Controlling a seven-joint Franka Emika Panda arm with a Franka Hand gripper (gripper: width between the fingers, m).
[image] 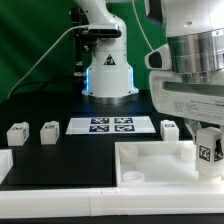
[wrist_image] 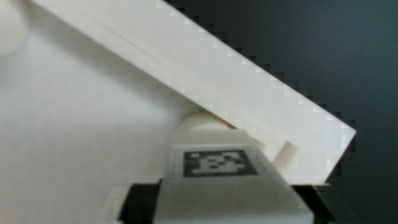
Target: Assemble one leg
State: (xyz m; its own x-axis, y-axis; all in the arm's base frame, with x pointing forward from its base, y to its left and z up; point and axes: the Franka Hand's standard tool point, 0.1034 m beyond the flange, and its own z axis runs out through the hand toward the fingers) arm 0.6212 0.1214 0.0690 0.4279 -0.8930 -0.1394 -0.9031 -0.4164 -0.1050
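My gripper (image: 208, 152) is shut on a leg (image: 210, 150), a small white post with a black-and-white tag. It holds the leg upright over the near corner of the white tray-like tabletop (image: 150, 160), on the exterior view's right. In the wrist view the leg (wrist_image: 219, 152) sits between the two dark fingers (wrist_image: 151, 203) of the gripper (wrist_image: 228, 206). Its lower end is close against the inner side of the tabletop's raised rim (wrist_image: 231, 80). I cannot tell whether it touches the tabletop.
Two loose legs (image: 17, 132) (image: 49, 131) lie on the black table at the exterior view's left, and a third (image: 169, 128) behind the tabletop. The marker board (image: 110, 126) lies in the middle. A white part (image: 5, 165) sits at the left edge. The arm's base (image: 108, 70) stands at the back.
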